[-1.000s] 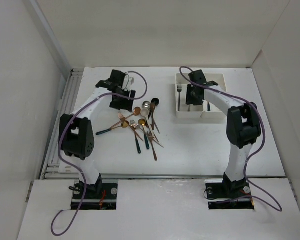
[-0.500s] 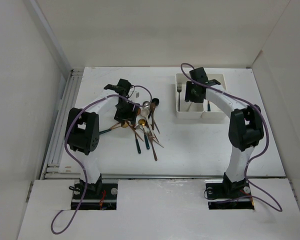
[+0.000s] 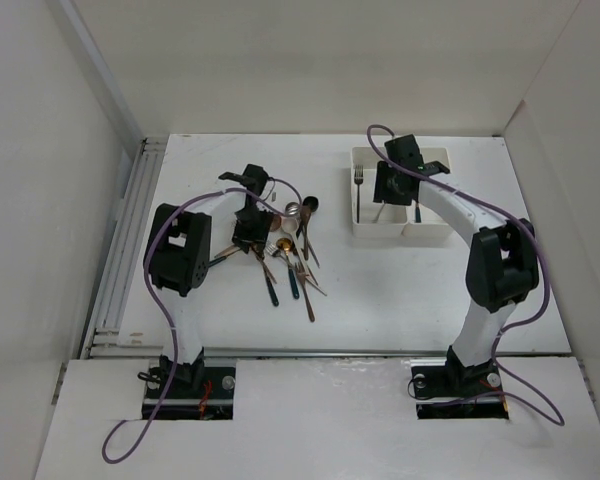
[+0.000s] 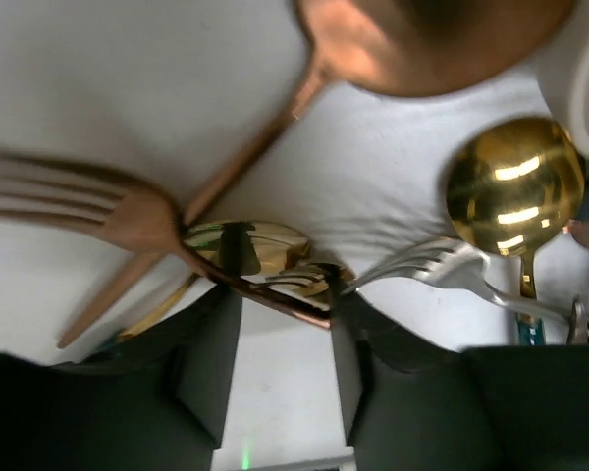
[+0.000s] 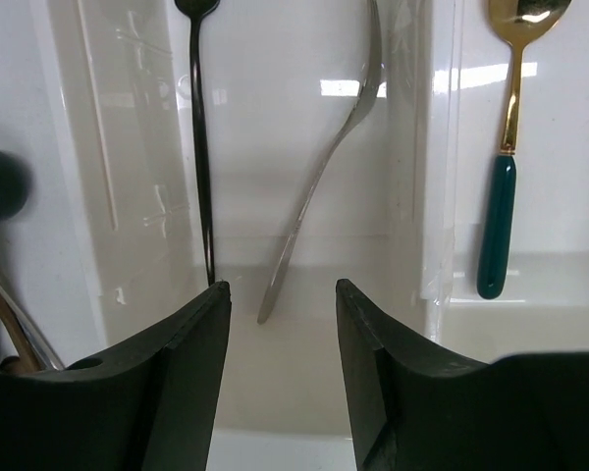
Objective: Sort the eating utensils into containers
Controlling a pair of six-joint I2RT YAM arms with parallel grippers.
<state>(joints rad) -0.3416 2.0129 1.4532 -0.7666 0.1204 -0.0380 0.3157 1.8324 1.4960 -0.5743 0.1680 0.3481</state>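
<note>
The eating utensils (image 3: 285,250) lie in a heap on the white table, left of centre. My left gripper (image 3: 248,232) is down on the heap's left side. Its jaws (image 4: 281,299) stand apart, and a copper fork's (image 4: 128,211) thin handle crosses slantwise between the fingertips, over a gold spoon bowl (image 4: 245,245). The containers (image 3: 355,225) sit at the back right. My right gripper (image 3: 390,195) hovers open and empty (image 5: 282,289) over the left compartment, which holds a black-handled utensil (image 5: 198,147) and a silver one (image 5: 324,186). A gold spoon with a teal handle (image 5: 506,196) lies in the right compartment.
Beside my left fingers lie a copper spoon (image 4: 422,39), a gold spoon (image 4: 515,182) and a silver fork (image 4: 442,265). A fork (image 3: 359,180) shows in the tray's left compartment. White walls close in the table on the left, back and right.
My left gripper has come forward and right from the back of the table onto the heap, its jaws narrowing. My right gripper's jaws have widened over the tray.
</note>
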